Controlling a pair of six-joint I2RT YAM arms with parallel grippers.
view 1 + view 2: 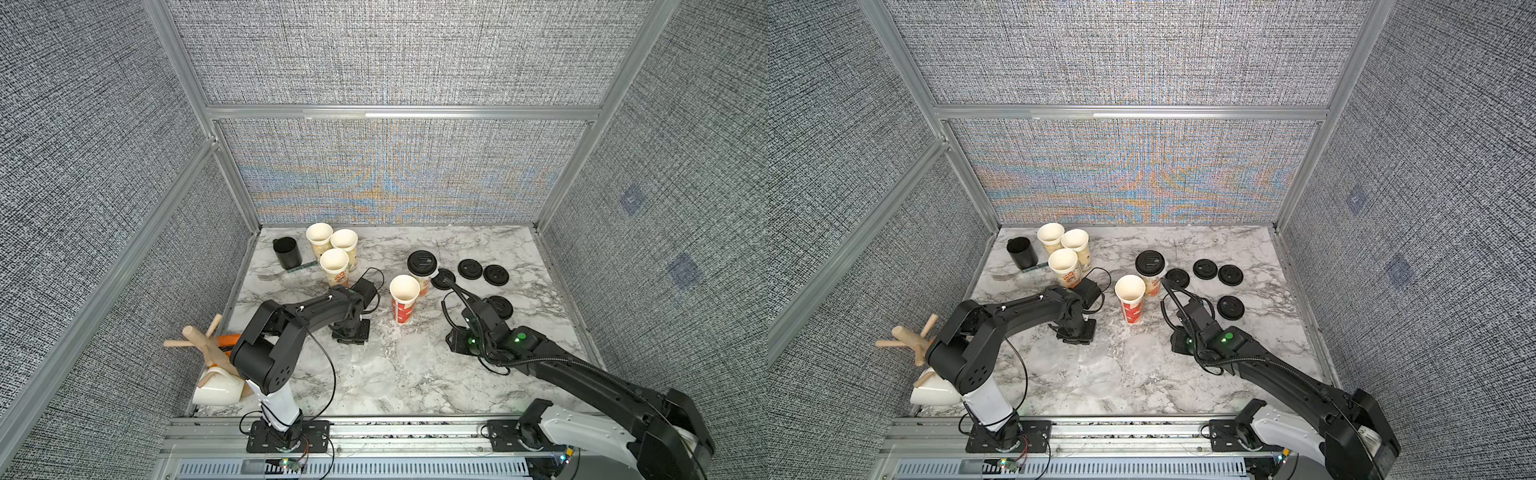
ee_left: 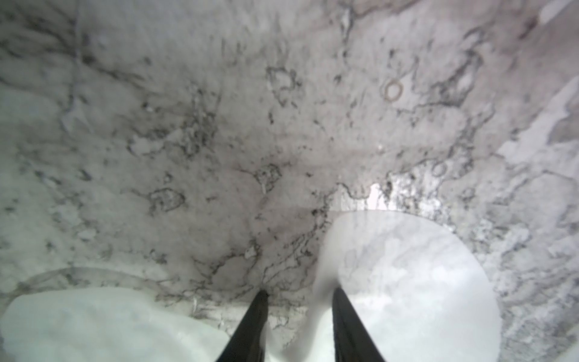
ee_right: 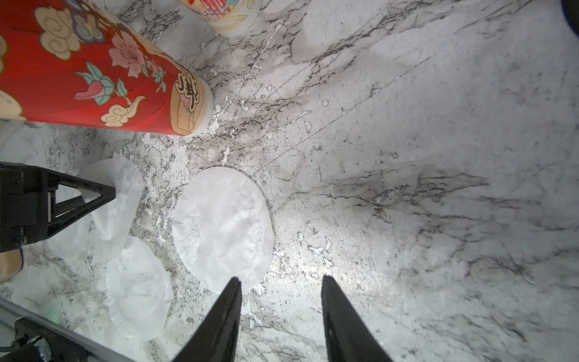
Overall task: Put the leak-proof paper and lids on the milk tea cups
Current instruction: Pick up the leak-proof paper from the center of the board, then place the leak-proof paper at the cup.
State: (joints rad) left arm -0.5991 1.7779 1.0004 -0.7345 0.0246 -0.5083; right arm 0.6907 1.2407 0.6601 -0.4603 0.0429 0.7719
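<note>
The leak-proof paper (image 3: pixel 222 225) lay as several round sheets on the near-middle of the desk (image 1: pixel 519 249), between the two arms and just near of the red cup (image 1: pixel 403 299). Those at the left overlapped. No sheet sat on an open cup.

The left claw (image 2: pixel 297 294) stood tips-down on the desk. Its jaws were narrowly spread astride a raised fold of one sheet (image 2: pixel 407 282) and were not seen to pinch it. The right claw (image 3: pixel 281 282) hung low, part spread and empty, with one tip over the edge of the flat sheet.

Judgement: the step in hand was the pick-up. It would be best done by closing on the fold near the sheet's edge and lifting straight up. The neighbouring sheet (image 2: pixel 94 322) should be checked so it does not follow. The sheet should then be centred over the red cup's mouth so it overhangs all round.

Materials: the sheets were thin, translucent, limp and crinkled at the rim, with marble veins showing through. The milk tea cups (image 1: pixel 334 266) were tall, tapered printed paper, cream inside, and probably light and easily tipped. Three stood clustered far left. One just beside the red cup carried a black lid (image 1: pixel 421 262). Four loose lids (image 1: pixel 470 269) of rigid moulded plastic lay to the right. The desk surface was smooth and glossy
</note>
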